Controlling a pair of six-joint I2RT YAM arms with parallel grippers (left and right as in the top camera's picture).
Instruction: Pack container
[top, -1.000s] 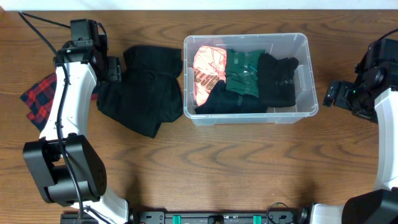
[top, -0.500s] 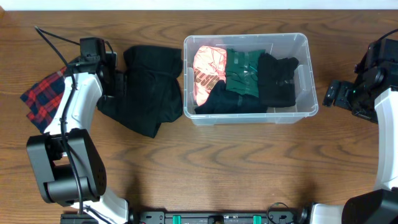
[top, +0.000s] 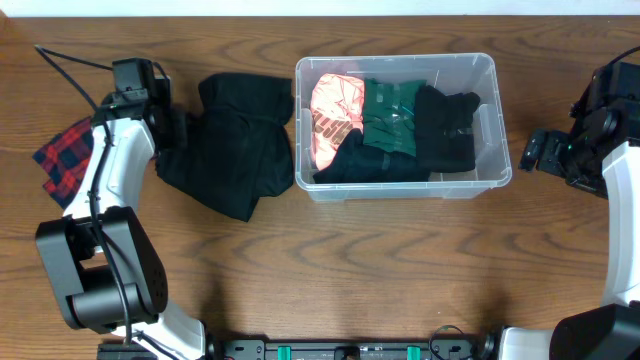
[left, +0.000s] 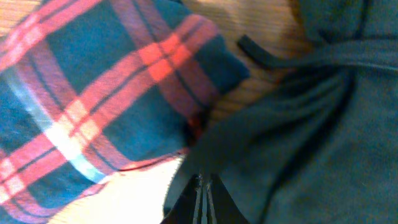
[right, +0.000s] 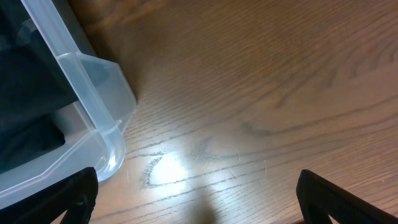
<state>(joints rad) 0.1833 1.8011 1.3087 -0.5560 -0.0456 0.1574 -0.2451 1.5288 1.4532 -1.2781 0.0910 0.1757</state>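
Container (top: 497, 120) centre-right of overhead frame, long axis left-right, just right of black garment (top: 235, 140). Left tool (left: 202, 183) nearer, upper left, closed narrow at garment's left edge. Right tool (right: 199, 200) wide, empty.

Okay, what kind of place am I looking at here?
Likely a robot lab bench: a left arm and right arm at a wooden table, a bin of clothes, a loose cable.

A black garment (top: 235, 145) lies heaped on the wooden table (top: 400, 260), just beside a red-and-blue plaid cloth (top: 55, 160).
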